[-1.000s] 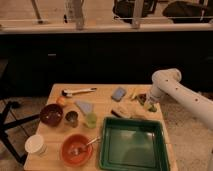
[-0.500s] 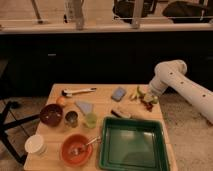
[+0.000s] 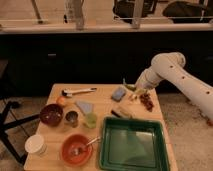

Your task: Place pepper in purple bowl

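The pepper (image 3: 128, 85), slim and dark green, sticks out to the left of my gripper (image 3: 136, 88) at the far right of the table, well above the tabletop. The gripper hangs from the white arm that comes in from the right, and it looks shut on the pepper. The purple bowl (image 3: 51, 114) stands at the table's left side, far from the gripper, and holds nothing that I can see.
A dark red dried cluster (image 3: 147, 102) and yellow pieces (image 3: 134, 96) lie below the gripper. A grey-blue sponge (image 3: 119, 93), a green tray (image 3: 132, 142), an orange bowl with a spoon (image 3: 76, 149), a white cup (image 3: 36, 144) and two small cups (image 3: 73, 118) are on the table.
The arm has bent and swung up and to the left. The gripper rose from beside the dried cluster, and the pepper moved up and left with it.
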`<state>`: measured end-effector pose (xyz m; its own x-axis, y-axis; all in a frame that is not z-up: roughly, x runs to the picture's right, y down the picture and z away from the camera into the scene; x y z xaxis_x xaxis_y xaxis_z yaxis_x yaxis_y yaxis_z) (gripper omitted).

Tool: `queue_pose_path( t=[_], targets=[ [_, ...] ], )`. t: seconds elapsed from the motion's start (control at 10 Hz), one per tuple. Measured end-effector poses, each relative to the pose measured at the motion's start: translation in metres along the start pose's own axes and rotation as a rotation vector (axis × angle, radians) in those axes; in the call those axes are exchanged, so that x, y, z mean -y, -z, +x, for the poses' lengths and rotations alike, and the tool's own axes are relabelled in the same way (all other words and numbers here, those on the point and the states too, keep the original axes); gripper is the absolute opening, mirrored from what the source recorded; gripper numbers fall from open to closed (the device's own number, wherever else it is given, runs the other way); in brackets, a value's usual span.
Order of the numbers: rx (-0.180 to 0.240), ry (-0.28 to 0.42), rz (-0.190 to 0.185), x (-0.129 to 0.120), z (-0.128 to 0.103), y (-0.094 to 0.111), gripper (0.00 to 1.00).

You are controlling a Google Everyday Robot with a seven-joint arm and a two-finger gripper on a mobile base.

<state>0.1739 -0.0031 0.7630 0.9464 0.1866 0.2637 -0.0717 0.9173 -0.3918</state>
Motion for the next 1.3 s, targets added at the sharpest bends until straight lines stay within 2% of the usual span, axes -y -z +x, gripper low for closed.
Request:
queue_pose_path(
  t=[0.1,0.3,0.5,0.8,0.9,1.2,1.3],
  targets=[
    [0.034,0.090,0.010,0.001,-0.011,0.005,0.00],
    [0.075,0.203,0.028,0.004,-0.026,0.011,0.00],
    [0.089,0.238,0.034,0.004,-0.030,0.013,0.00],
    [0.090,0.253,0.025,0.004,-0.030,0.012,0.00],
    [0.095,0.304,0.009,0.003,-0.037,0.007,0.00],
    [0.120,0.485,-0.025,0.001,-0.078,-0.012,0.00],
    [0.137,0.569,-0.038,-0.002,-0.106,-0.023,0.00]
  ],
)
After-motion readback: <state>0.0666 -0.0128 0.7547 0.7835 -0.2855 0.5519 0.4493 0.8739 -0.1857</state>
